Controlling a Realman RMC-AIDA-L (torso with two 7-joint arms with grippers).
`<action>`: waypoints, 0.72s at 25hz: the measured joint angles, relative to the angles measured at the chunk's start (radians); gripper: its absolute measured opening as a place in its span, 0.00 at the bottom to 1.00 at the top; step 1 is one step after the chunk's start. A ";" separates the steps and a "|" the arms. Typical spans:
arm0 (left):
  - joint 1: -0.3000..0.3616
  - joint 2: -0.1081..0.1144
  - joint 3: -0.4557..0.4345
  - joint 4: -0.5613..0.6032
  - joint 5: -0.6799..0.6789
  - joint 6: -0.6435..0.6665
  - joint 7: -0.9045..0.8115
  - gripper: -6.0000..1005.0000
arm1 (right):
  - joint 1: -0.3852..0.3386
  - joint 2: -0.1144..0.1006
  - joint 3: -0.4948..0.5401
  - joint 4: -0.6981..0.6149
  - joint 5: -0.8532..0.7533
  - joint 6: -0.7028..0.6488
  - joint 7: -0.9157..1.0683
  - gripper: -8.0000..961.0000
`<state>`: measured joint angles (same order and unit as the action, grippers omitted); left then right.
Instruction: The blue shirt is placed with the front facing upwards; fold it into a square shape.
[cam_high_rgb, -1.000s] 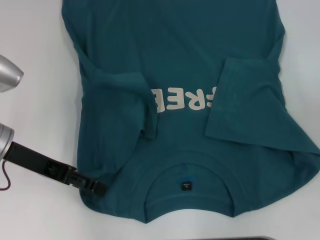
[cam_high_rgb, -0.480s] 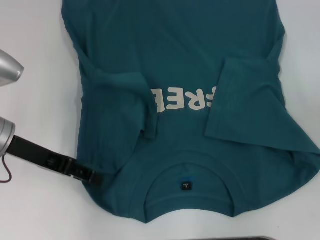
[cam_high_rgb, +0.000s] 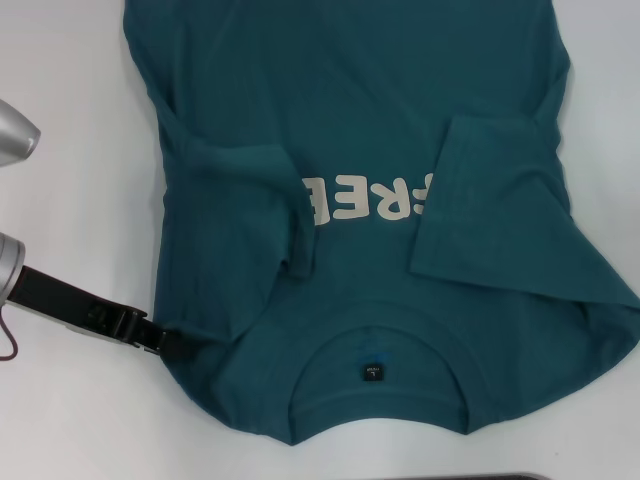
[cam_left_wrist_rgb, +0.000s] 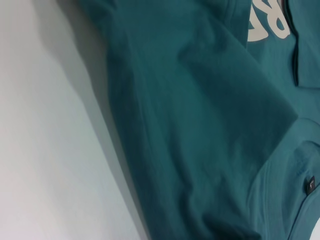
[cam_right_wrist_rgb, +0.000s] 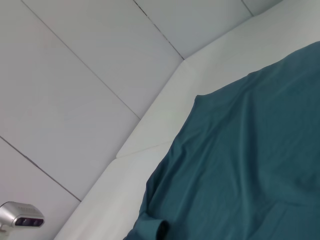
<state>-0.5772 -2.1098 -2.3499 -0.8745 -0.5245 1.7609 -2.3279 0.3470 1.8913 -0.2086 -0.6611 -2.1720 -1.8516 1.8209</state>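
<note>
Table (cam_high_rgb: 70, 430): you are looking at a white surface, carrying everything here.
Blue shirt (cam_high_rgb: 360, 120): it is lying flat, front up, collar nearest the robot — both sleeves are folded inward over the cream letters (cam_high_rgb: 365, 197).
Left gripper (cam_high_rgb: 172, 345): it is reaching the shirt's left shoulder edge, tips touching the fabric; you cannot tell how its jaws are standing.
Neck label (cam_high_rgb: 371, 372): it is sitting inside the collar — small, black.

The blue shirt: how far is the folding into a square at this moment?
Done: both sleeves of the blue shirt lie folded inward over the chest, covering part of the lettering. In hand: the left gripper is at the shirt's left shoulder edge near the collar. Left: the body is unfolded, so no square yet.
</note>
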 joint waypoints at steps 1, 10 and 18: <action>0.000 0.000 0.000 0.000 0.000 0.000 0.000 0.39 | 0.001 0.000 0.000 0.000 0.000 0.000 0.000 0.95; 0.039 0.015 -0.009 -0.019 0.001 0.017 0.009 0.07 | -0.006 0.009 -0.006 0.000 -0.001 -0.001 0.000 0.95; 0.096 0.021 -0.030 -0.070 -0.013 0.061 0.050 0.02 | -0.028 0.015 -0.008 0.010 -0.011 -0.043 0.000 0.95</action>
<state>-0.4808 -2.0887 -2.3801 -0.9445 -0.5375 1.8218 -2.2774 0.3194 1.9065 -0.2168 -0.6512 -2.1829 -1.8945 1.8210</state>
